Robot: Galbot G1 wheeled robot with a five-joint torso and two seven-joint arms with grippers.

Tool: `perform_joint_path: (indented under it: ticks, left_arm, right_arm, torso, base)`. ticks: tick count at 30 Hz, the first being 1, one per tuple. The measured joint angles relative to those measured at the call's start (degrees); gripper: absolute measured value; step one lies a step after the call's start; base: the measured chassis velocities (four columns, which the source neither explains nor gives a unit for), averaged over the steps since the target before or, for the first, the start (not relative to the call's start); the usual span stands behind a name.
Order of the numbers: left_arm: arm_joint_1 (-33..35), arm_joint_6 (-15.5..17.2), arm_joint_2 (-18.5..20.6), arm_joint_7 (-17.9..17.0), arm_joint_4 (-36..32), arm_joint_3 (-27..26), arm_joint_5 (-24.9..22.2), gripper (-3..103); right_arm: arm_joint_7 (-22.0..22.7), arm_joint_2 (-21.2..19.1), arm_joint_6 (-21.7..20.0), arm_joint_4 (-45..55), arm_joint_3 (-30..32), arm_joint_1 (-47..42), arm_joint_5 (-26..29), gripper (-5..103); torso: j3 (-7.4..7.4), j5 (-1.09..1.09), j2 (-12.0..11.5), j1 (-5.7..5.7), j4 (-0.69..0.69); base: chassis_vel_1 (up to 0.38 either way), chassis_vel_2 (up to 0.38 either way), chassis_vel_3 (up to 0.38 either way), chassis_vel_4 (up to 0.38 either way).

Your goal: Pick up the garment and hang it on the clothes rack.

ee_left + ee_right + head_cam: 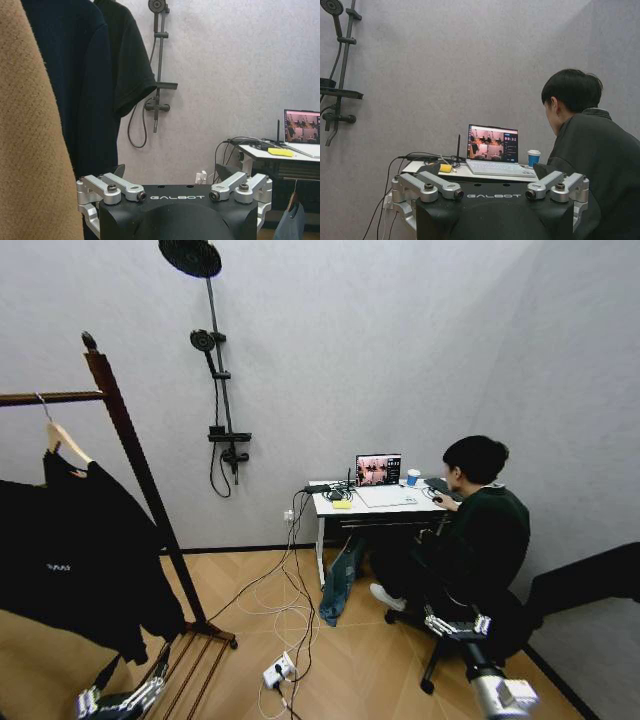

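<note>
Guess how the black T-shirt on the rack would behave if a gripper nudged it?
The garment looks floppy: it drapes in soft folds. It would probably swing, since it hangs from one wooden hanger on the clothes rack. It is likely light, being thin fabric.

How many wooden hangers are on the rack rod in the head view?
1. The hanger hangs from the rack rod, holding the black T-shirt. More may be hidden beyond the picture's left edge.

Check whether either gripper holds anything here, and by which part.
Nothing is held: left gripper and right gripper are open and empty; the T-shirt hangs on the clothes rack.
</note>
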Motion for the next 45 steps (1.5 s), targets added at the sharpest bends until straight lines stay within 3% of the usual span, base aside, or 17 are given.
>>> perform_joint_path:
  ticks: [20,32,34,37,41,42,44,45]
  left_arm:
    - [0.0,0.0,0.0,0.02,0.0,0.0,0.0,100]
    - [0.0,0.0,0.0,0.03,0.0,0.0,0.0,100]
    - [0.0,0.0,0.0,0.01,0.0,0.0,0.0,100]
    - [0.0,0.0,0.0,0.03,0.0,0.01,0.0,100]
    - [0.0,0.0,0.0,0.01,0.01,0.0,0.0,100]
    - [0.0,0.0,0.0,0.02,0.0,-0.01,0.0,100]
    - [0.0,0.0,0.0,0.07,-0.01,0.0,0.0,100]
    - [0.0,0.0,0.0,0.04,0.01,0.0,0.0,100]
  right_arm:
    - [0.0,0.0,0.0,0.0,0.01,-0.01,-0.01,100]
    - [0.0,0.0,-0.01,0.0,0.02,-0.01,-0.01,100]
    - [0.0,-0.01,0.0,0.0,0.03,-0.01,-0.02,100]
    - [0.01,-0.01,-0.01,-0.01,0.02,-0.01,-0.01,100]
    - [0.0,-0.01,0.0,0.01,0.04,-0.03,-0.02,100]
    - [0.0,-0.01,0.0,-0.01,0.02,-0.02,-0.01,100]
    - [0.01,-0.01,-0.01,-0.03,0.03,-0.02,-0.01,100]
    - [0.0,-0.01,-0.01,-0.01,0.02,-0.01,-0.01,100]
  torso:
    - [0.0,0.0,-0.01,0.01,0.0]
    - [0.0,0.02,0.0,-0.01,-0.01]
    - [0.0,-0.08,0.0,-0.01,0.01]
    - [0.01,0.06,-0.01,-0.01,0.0]
    - [-0.01,-0.14,0.02,-0.02,0.0]
    - [0.0,0.06,0.01,-0.02,0.01]
    - [0.0,0.07,0.0,-0.02,0.0]
    - [-0.01,-0.11,0.01,-0.02,0.02]
  base:
    - [0.049,-0.05,-0.045,0.05]
    - [0.26,-0.257,-0.249,0.249]
    - [0.298,-0.339,-0.321,0.329]
    - [0.381,-0.331,-0.334,0.332]
    - [0.352,-0.365,-0.33,0.374]
    - [0.393,-0.368,-0.382,0.331]
    - [0.393,-0.392,-0.372,0.331]
    - [0.365,-0.392,-0.321,0.394]
